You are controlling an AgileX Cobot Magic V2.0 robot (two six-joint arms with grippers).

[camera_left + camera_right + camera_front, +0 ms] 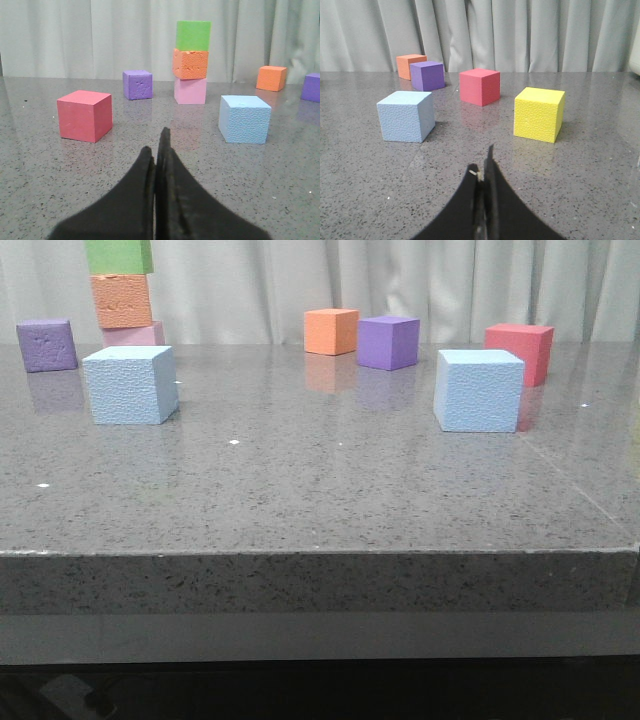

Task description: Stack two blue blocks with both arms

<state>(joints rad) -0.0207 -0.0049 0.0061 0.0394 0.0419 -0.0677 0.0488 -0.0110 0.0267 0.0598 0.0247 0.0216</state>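
Two pale blue blocks stand apart on the grey table. One blue block is at the left, the other blue block at the right. The left one also shows in the left wrist view, ahead of my left gripper, which is shut and empty. The right one shows in the right wrist view, ahead of my right gripper, which is shut and empty. Neither gripper touches a block. No arm shows in the front view.
A stack of green, orange and pink cubes stands behind the left blue block. Purple cubes, an orange cube, red cubes and a yellow cube lie around. The table's front edge is near.
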